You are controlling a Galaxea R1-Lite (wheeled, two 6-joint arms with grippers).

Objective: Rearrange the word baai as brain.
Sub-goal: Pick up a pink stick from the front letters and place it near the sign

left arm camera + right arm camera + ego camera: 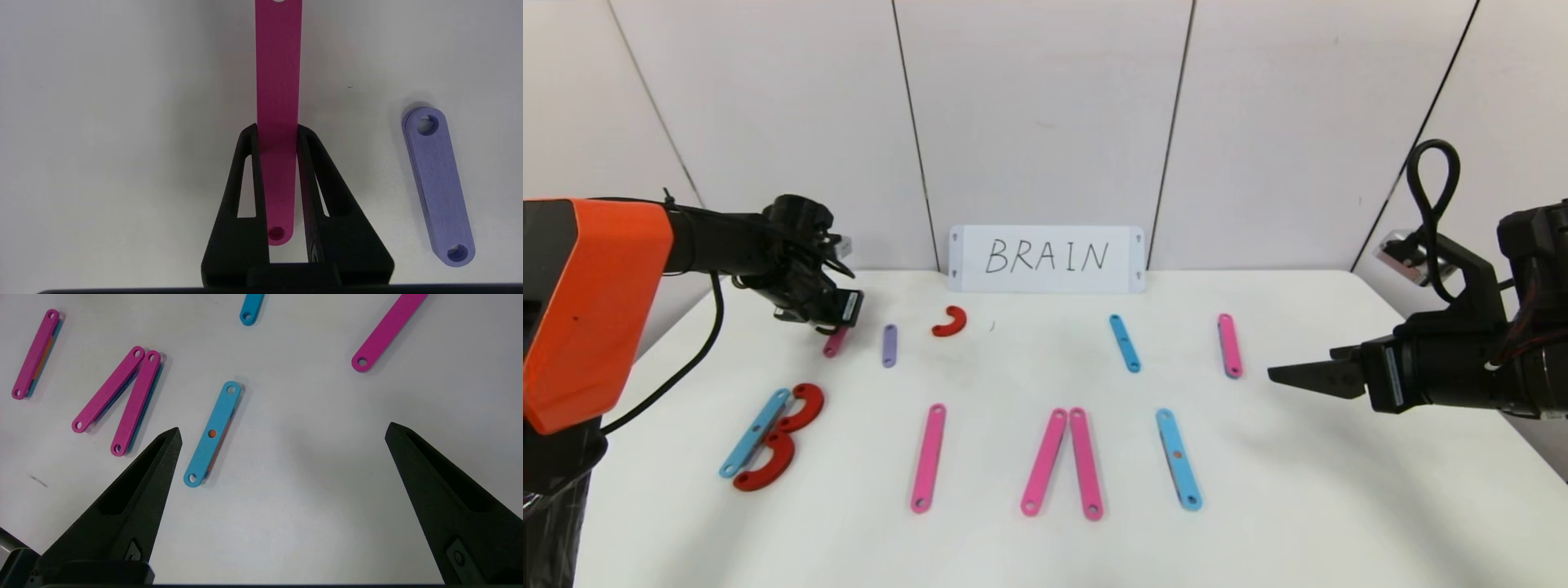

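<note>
The left hand [278,134] is pinching a long pink strip [278,81] by its long edges near the middle, at the desk's [1298,506] far left; the rest of the letters lie spread across the desk. The strip looks thin, stiff, light and smooth, so an edge-on grip near the middle seems apt, though it may pivot. The right hand [1294,377] hovers spread over the right edge.

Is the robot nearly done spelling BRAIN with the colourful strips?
Not yet. Only the B, a light-blue strip with two red curves, and the I, a single blue strip, look built. The left tool is shut on a long pink strip beside the short purple strip. R, A and N need finishing. The right tool waits open.
</note>
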